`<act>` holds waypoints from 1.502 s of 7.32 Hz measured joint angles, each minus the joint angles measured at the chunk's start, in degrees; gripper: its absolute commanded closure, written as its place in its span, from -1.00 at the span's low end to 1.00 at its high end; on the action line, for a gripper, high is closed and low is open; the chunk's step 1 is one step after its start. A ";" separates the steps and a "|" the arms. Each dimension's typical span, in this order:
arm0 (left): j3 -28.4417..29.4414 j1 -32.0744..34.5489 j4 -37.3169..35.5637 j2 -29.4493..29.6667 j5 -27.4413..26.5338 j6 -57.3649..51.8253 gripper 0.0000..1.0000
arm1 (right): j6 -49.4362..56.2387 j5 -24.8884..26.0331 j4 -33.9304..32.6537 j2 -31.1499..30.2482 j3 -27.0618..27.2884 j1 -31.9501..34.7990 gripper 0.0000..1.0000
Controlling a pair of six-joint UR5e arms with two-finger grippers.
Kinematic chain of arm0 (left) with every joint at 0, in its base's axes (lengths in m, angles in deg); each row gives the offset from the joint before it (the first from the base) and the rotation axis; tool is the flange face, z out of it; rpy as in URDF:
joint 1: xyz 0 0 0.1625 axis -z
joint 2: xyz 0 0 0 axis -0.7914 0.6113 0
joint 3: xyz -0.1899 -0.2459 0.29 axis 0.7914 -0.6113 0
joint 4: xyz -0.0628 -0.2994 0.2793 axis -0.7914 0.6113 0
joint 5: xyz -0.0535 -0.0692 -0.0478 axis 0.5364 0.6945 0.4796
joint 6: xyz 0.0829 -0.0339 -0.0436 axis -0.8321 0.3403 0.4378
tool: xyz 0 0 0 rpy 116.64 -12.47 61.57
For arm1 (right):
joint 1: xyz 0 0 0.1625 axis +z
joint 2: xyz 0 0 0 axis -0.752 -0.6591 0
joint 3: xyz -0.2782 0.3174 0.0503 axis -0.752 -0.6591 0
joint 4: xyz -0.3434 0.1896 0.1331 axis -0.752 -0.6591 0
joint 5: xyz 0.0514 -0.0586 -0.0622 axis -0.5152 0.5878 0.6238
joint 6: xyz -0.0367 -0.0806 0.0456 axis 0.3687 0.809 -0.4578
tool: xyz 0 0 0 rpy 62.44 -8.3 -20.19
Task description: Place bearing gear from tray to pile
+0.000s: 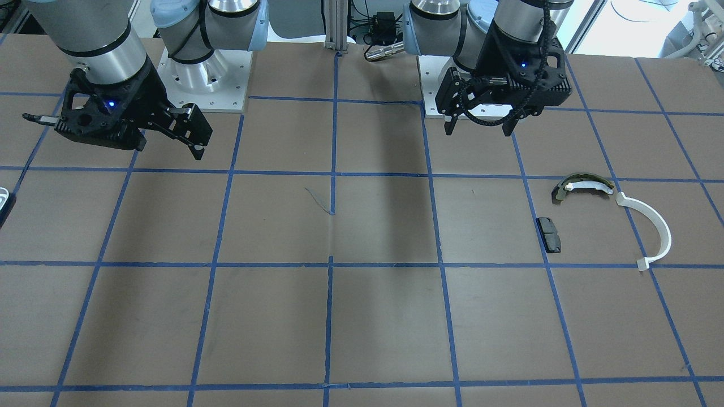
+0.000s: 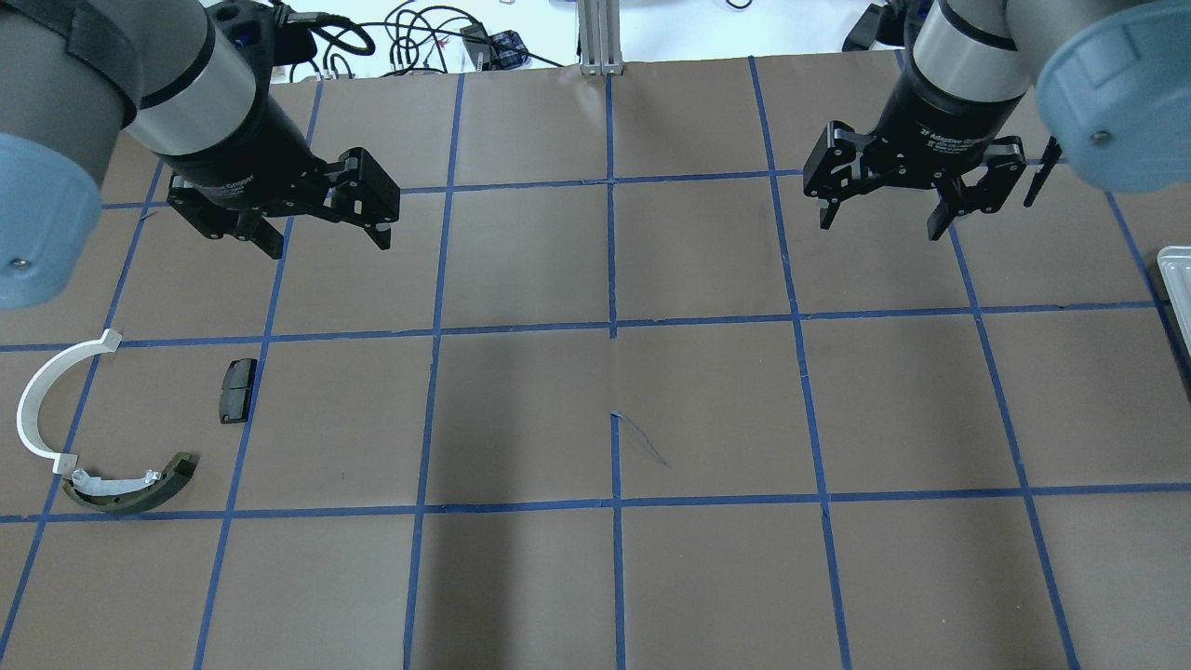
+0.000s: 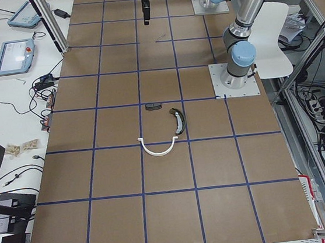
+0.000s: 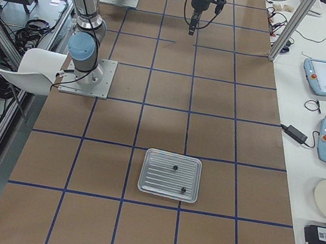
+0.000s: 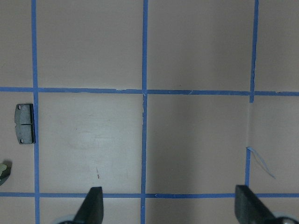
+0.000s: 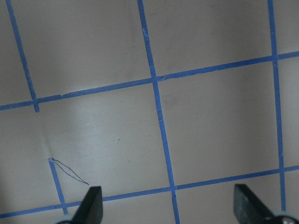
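Observation:
The pile lies on the table's left side: a black rectangular pad (image 2: 237, 390), a curved olive-and-white shoe (image 2: 130, 489) and a thin white half-ring (image 2: 42, 400). They also show in the front view as pad (image 1: 548, 234), shoe (image 1: 582, 183) and half-ring (image 1: 656, 226). The metal tray (image 4: 152, 180) holds two small dark parts (image 4: 174, 168) (image 4: 183, 190); I cannot tell which one is the bearing gear. My left gripper (image 2: 327, 244) hangs open and empty above the table, beyond the pile. My right gripper (image 2: 879, 226) hangs open and empty, well away from the tray.
The tray's edge (image 2: 1174, 279) shows at the right border of the overhead view. The brown table has a blue tape grid. Arm base plates (image 1: 203, 79) stand at the robot's side. Pendants and cables lie on the benches past the table's far edge.

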 measured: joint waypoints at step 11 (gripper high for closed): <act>0.00 0.02 0.00 0.00 0.00 0.00 -1.00 | -0.21 -0.29 1.53 -0.62 0.66 -0.26 -1.00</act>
